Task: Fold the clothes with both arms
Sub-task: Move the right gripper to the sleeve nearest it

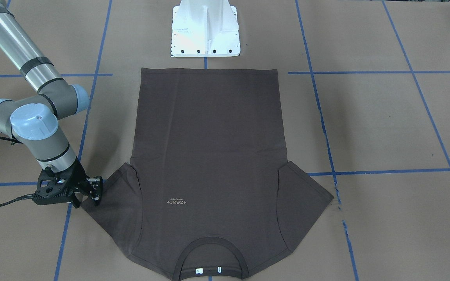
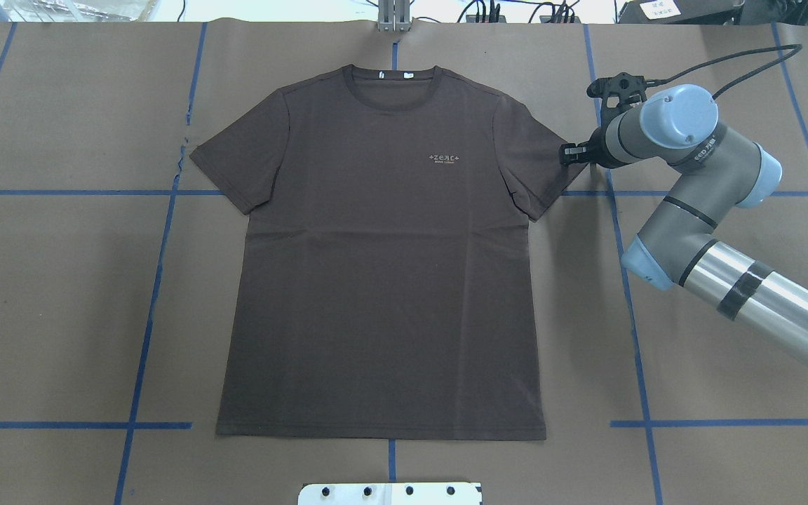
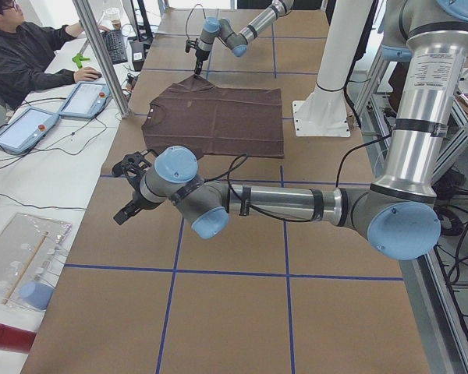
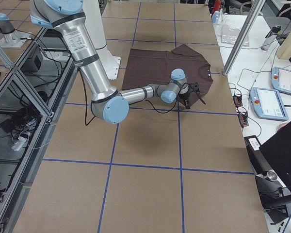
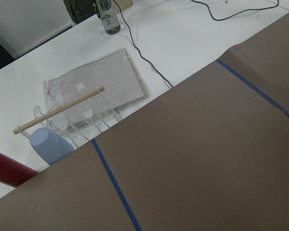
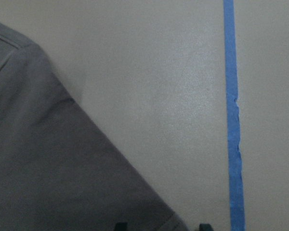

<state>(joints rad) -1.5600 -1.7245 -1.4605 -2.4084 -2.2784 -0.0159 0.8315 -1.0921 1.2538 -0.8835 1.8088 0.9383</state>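
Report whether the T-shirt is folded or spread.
Spread: the T-shirt lies flat, front up, fully opened out, with no part folded over.

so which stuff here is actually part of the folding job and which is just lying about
Part of the job: dark brown T-shirt, right gripper, left gripper.

Just lying about: clear rack, wooden dowel, light blue cup, bottle, red cylinder.

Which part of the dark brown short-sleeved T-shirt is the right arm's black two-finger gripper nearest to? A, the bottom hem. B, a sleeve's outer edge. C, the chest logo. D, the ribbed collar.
B: the right gripper sits at the outer edge of a sleeve of the flat-lying T-shirt.
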